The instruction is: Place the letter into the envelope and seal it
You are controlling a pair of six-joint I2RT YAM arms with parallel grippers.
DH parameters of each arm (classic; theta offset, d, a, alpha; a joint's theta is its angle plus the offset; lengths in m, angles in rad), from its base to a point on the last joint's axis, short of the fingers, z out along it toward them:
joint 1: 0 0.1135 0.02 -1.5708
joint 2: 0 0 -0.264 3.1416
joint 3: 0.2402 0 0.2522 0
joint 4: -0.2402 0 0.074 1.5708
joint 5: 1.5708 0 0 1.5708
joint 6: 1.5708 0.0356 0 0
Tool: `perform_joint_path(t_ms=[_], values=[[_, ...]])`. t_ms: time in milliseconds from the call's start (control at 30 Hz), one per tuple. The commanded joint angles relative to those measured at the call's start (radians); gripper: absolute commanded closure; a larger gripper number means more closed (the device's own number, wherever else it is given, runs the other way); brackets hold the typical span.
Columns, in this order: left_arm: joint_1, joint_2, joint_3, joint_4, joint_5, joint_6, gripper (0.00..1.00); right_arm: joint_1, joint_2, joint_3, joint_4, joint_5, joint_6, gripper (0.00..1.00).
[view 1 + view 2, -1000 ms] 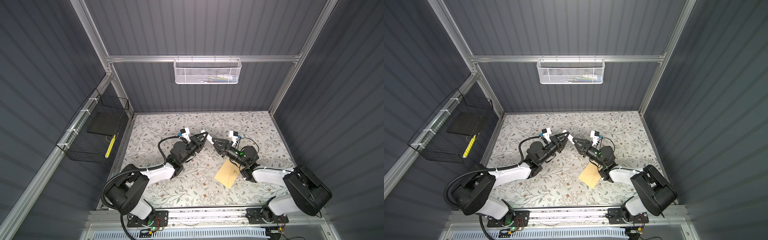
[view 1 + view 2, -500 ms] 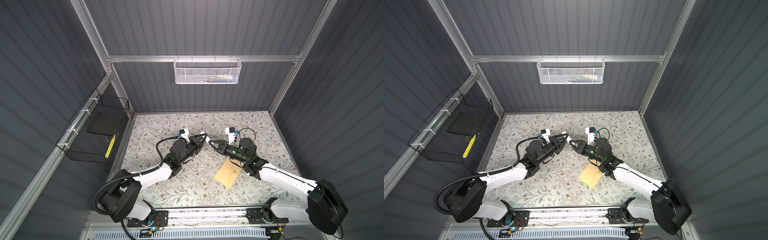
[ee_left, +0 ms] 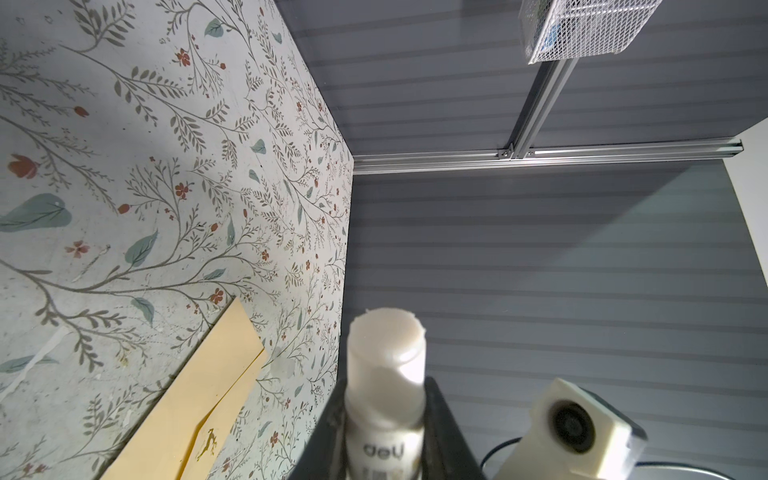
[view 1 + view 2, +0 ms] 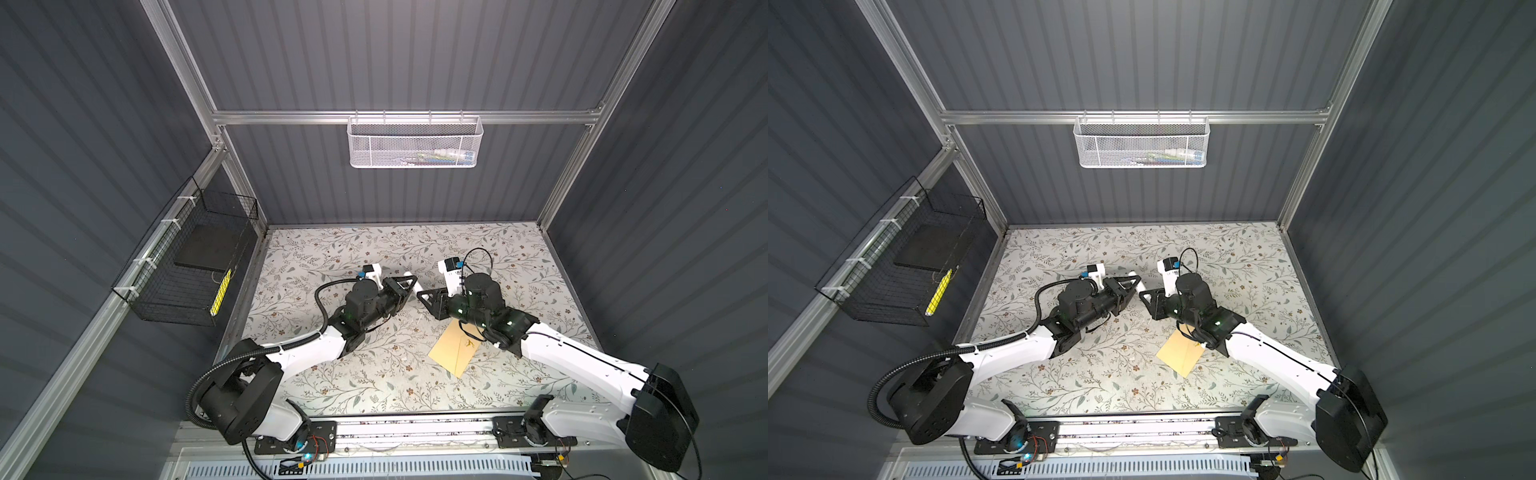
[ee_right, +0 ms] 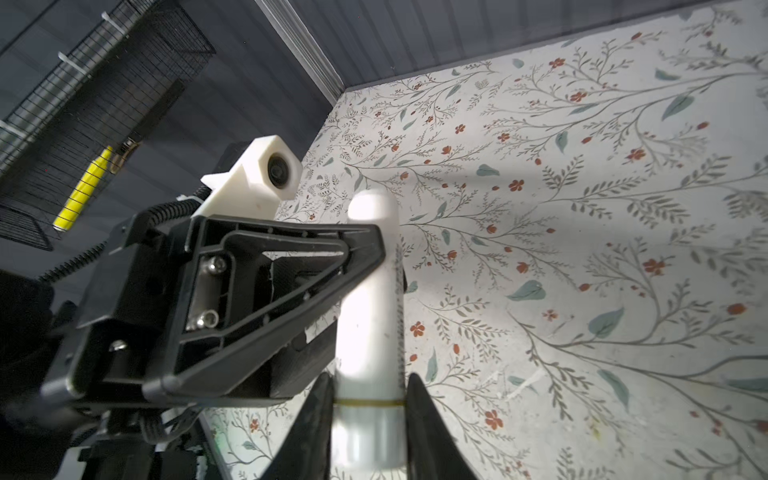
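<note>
Floral tabletop (image 4: 374,249), your left gripper (image 4: 411,279) clamped on stick (image 3: 386,361), right gripper (image 5: 369,380) clamped on its other end, envelope (image 4: 453,351) flat under your right wrist

The table (image 4: 332,249) has a cloth with leaves and little red flowers on it. A tan envelope (image 4: 453,351) lies flat on the table, at a slant, on the near right side. A few small white specks (image 3: 52,345) are on the cloth near it.
</note>
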Motion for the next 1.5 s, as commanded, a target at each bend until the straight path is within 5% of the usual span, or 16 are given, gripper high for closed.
perform_joint_path(t_ms=[0, 433, 733, 900, 1100, 1267, 1467], values=[[0.002, -0.005, 0.051, 0.007, -0.008, 0.035, 1.0, 0.03, -0.002, 0.03, -0.136, 0.059, -0.16, 0.7], [0.002, -0.007, 0.072, -0.026, 0.006, 0.038, 1.0, 0.118, 0.012, 0.026, -0.153, 0.299, -0.394, 0.64], [0.002, -0.008, 0.058, 0.01, -0.001, 0.04, 1.0, 0.115, -0.171, -0.071, -0.051, 0.336, -0.321, 0.25], [0.001, 0.013, 0.046, 0.107, 0.001, 0.039, 1.0, 0.033, -0.3, -0.131, -0.028, 0.159, -0.109, 0.13], [0.001, 0.047, 0.033, 0.232, 0.008, 0.038, 1.0, -0.141, -0.369, -0.254, 0.26, -0.141, 0.393, 0.1], [0.001, 0.053, 0.028, 0.276, 0.002, 0.045, 1.0, -0.179, -0.249, -0.302, 0.641, -0.291, 0.793, 0.13], [0.001, 0.05, 0.023, 0.289, -0.008, 0.052, 1.0, -0.177, -0.053, -0.322, 1.033, -0.319, 1.049, 0.23]])
